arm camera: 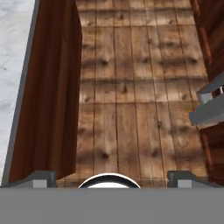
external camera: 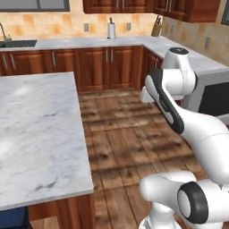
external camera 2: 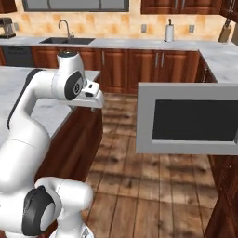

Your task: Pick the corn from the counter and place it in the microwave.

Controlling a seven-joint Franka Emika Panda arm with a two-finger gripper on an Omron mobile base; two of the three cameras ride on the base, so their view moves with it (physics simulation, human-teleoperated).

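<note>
I count one arm (external camera 2: 32, 121), one microwave (external camera 2: 188, 118), one sink (external camera 2: 67, 41), one paper towel roll (external camera 2: 169, 32), one knife block (external camera 2: 226, 31).

Microwave sits at 3 o'clock in the right base view, door swung out over the floor, dark window facing me. In the left base view its edge (external camera: 214, 96) peeks from behind the arm.

Gripper (arm camera: 109, 178) points down at the plank floor (arm camera: 131, 87); fingertips (arm camera: 41, 178) sit wide apart at the bottom of the hand view, nothing between them.

Corn: can't tell where it is from these views.

Island counter (external camera: 38, 134), white-grey marble, at 9 o'clock in the left base view. Back counter (external camera: 89, 42) runs along 12 o'clock over dark wood cabinets; tan tile wall behind.
</note>
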